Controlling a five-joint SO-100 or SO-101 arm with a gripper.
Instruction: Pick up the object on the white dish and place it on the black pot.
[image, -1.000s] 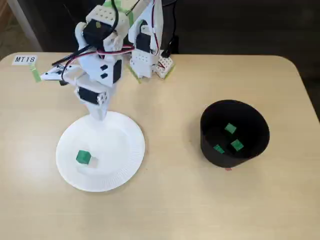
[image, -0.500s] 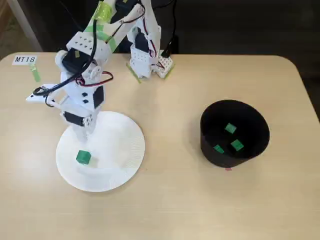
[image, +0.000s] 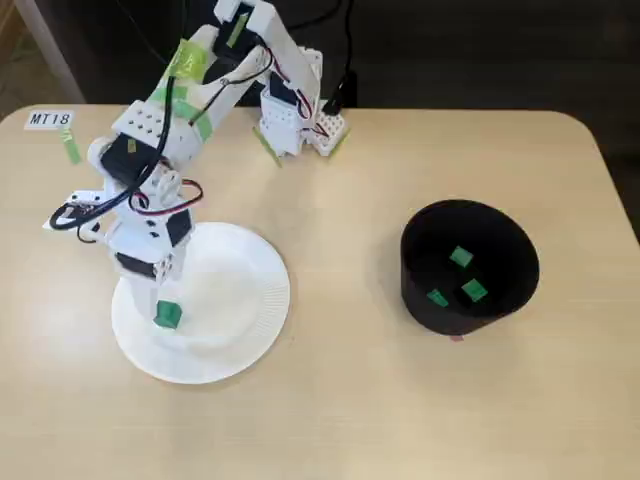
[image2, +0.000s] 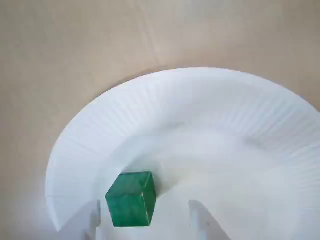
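Resting on the white dish (image: 240, 300), the green cube (image: 167, 316) sits between the spread gripper (image2: 145, 220) fingers. Three look-alike cubes (image: 461, 257) lie inside the black pot (image: 420, 290). Fingertips are visible in the wrist view.

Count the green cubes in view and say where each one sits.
4. One green cube lies on the white paper plate, just below the pincer. Three cubes lie inside the black pot; its near wall could hide more.
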